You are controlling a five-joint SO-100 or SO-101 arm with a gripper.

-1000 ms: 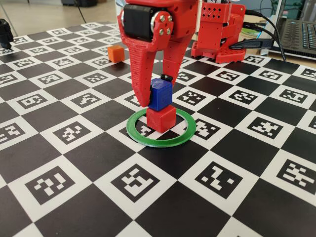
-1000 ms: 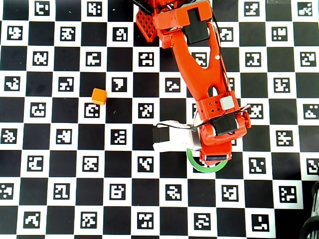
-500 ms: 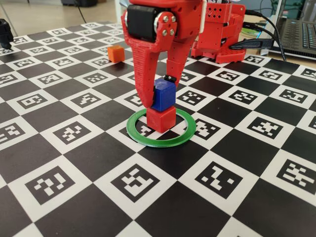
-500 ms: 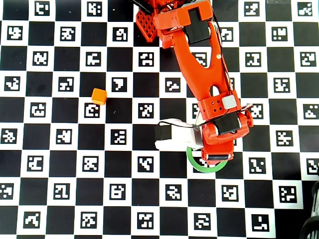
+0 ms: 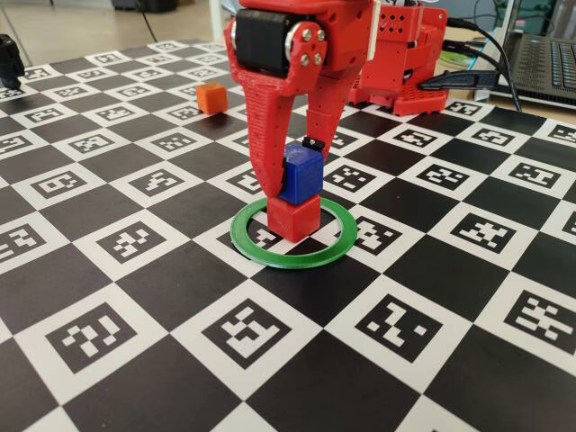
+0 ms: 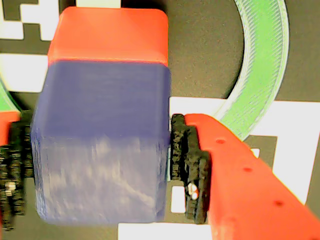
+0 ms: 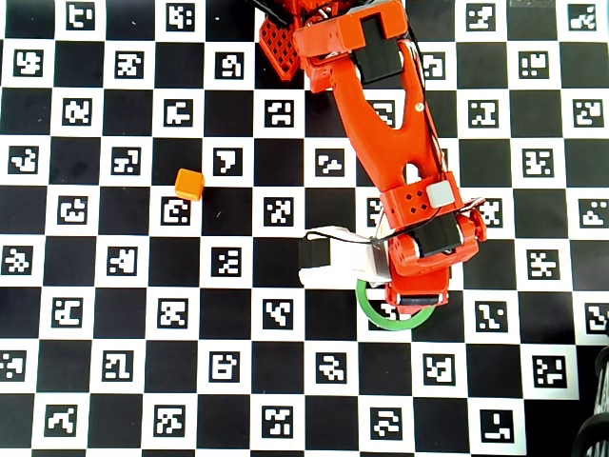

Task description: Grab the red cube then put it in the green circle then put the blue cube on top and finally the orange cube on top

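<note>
Tool (image 5: 286, 184): red, two-fingered, pointing straight down over the ring in the fixed view; closed to one cube's width around the blue cube.
Grip: in the wrist view the black pads (image 6: 189, 167) flank the blue cube on both sides; the right pad sits at the cube's face, with at most a sliver between them, too fine to judge. The left pad is half cut off at the frame edge.
Blue cube (image 5: 300, 174): between the fingers, resting on top of the red cube, turned slightly relative to it. In the wrist view (image 6: 102, 145) it fills about a third of the frame, blurred.
Red cube (image 5: 293, 216): directly below the tool, on the table, inside the ring. The wrist view shows its top edge (image 6: 110, 35) sticking out past the blue cube.
Green circle (image 5: 247, 243): flat on the table around the red cube, near the table's middle. The overhead view shows only its lower arc (image 7: 383, 319); the arm hides the rest, and both stacked cubes too.
Orange cube (image 5: 211, 97): alone, well apart from the tool, toward the far left part of the table in the fixed view; left of the arm in the overhead view (image 7: 189, 184).
Table (image 5: 108, 270): black-and-white checkerboard with printed markers.
Arm base (image 5: 400, 54): red, at the far edge of the table.
Laptop (image 5: 544, 58): beyond the far right corner.
</note>
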